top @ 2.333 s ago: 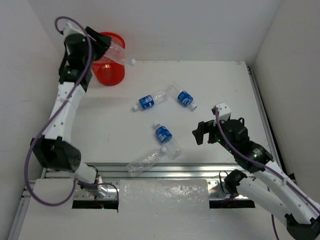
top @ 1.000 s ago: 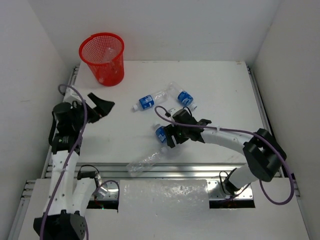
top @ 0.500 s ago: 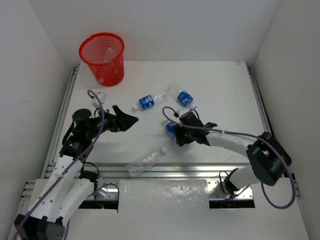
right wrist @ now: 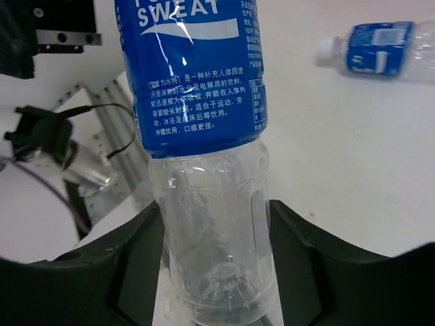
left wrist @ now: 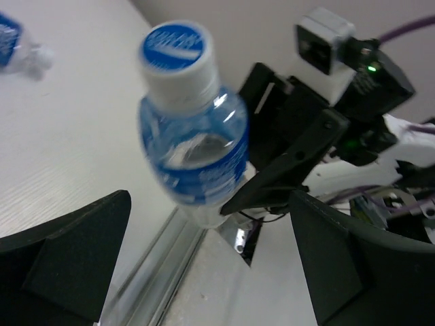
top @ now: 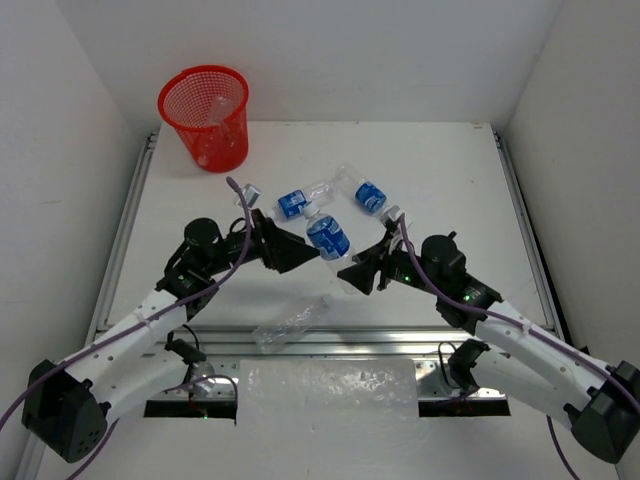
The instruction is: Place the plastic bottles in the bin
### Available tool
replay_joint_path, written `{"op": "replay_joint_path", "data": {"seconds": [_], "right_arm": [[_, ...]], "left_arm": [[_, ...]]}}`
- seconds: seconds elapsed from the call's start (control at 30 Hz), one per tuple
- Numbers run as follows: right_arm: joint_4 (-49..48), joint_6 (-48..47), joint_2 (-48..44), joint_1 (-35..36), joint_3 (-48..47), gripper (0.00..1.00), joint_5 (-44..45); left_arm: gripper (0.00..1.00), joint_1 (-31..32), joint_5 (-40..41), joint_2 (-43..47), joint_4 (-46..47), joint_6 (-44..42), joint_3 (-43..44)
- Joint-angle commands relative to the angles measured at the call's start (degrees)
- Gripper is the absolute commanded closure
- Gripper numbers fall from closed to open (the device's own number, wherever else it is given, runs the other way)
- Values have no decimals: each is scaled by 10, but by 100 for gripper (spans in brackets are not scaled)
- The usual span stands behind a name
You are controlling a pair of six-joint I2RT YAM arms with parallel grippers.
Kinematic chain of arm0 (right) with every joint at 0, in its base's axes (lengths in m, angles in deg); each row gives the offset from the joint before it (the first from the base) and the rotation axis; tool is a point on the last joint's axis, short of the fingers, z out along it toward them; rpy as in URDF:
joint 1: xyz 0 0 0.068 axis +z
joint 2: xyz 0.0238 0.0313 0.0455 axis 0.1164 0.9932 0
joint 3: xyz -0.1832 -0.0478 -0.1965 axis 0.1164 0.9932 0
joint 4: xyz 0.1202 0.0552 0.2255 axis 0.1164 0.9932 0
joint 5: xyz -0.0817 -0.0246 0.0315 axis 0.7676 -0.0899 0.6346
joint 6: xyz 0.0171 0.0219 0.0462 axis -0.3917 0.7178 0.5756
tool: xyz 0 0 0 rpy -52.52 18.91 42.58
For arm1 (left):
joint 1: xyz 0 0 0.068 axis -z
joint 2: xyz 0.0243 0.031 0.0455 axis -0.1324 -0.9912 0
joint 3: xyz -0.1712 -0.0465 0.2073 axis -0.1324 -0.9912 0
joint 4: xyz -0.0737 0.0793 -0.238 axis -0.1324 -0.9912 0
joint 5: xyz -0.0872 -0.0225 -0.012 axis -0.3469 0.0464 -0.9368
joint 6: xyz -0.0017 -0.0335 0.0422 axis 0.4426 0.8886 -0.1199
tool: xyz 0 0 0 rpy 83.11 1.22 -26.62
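My right gripper is shut on the clear lower body of a blue-labelled plastic bottle, holding it above the table's middle. In the right wrist view that bottle stands between my fingers. My left gripper is open and faces the bottle's white cap from the left, apart from it. Two more blue-labelled bottles lie behind on the table. An unlabelled clear bottle lies at the front edge. The red mesh bin stands at the far left corner.
A metal rail runs along the table's near edge by the clear bottle. White walls close in the left, back and right sides. Both arms meet over the middle, their cables looping above them.
My right gripper closed on the blue-labelled bottle and lifted it off the table toward the left. The left arm swung right and forward until its open gripper faces the bottle.
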Motion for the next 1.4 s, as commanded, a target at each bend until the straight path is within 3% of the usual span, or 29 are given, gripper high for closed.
{"op": "replay_joint_path", "data": {"seconds": [0.0, 0.23, 0.33, 0.37, 0.4, 0.47, 0.5, 0.53, 0.57, 0.63, 0.67, 0.8, 0.83, 0.93, 1.07, 1.1, 1.17, 1.23, 1.27, 1.3, 1.33, 1.37], "right_arm": [[-59, 25, -3, 0, -29, 69, -93], [-75, 38, 13, 0, -67, 68, -163], [-84, 39, 13, 0, -71, 67, -164], [-79, 39, 14, 0, -72, 66, -163], [-78, 33, 14, 0, -72, 61, -163], [-73, 32, 14, 0, -65, 45, -154], [-71, 30, 8, 0, -55, 37, -144], [-68, 26, 4, 0, -48, 24, -137], [-63, 19, -7, 0, -36, 1, -128], [-18, 3, -31, 0, -25, 1, -70], [1, 3, -31, 0, -24, 1, -70], [118, -5, -79, -1, -10, 1, 173], [151, -4, -90, -2, -8, 1, 198], [167, -11, -99, -1, 0, 1, 181], [184, -23, -91, -2, -2, 1, 137], [190, -23, -89, -2, -3, 1, 134], [194, -22, -90, -2, -1, 1, 110], [196, -18, -91, -2, 0, 1, 98], [196, -17, -93, -2, -2, 1, 93], [202, -16, -92, -2, -4, 1, 90], [207, -16, -90, -3, -13, 1, 88], [210, -12, -81, -2, -18, 1, 85]], "left_arm": [[0, 32, -40, -10, 137, 11, 2], [1, 62, -4, -56, 117, -7, 38], [12, 66, -1, -84, 91, -20, 58], [43, 66, -1, -87, 95, -20, 60], [67, 66, 3, -86, 95, -17, 64], [88, 66, 34, -77, 76, -24, 82], [90, 65, 50, -73, 61, -37, 94], [92, 65, 75, -66, 17, -44, 121], [98, 64, 130, -61, -28, -57, 150], [100, 46, 234, -63, -80, -56, 184], [100, 46, 265, -69, -111, -56, 204], [100, -97, 339, -118, -233, -6, 330], [100, -120, 369, -144, -262, -5, 352], [100, -177, 557, -232, -341, -1, 465], [100, -243, 605, -371, -322, -42, 604], [97, -249, 622, -444, -340, -54, 694], [91, -267, 640, -521, -342, -96, 781], [77, -269, 638, -648, -382, -125, 948], [67, -286, 636, -731, -420, -149, 1072], [29, -288, 631, -763, -430, -160, 1119], [18, -289, 624, -781, -430, -172, 1151], [1, -290, 628, -780, -413, -178, 1149]]}}
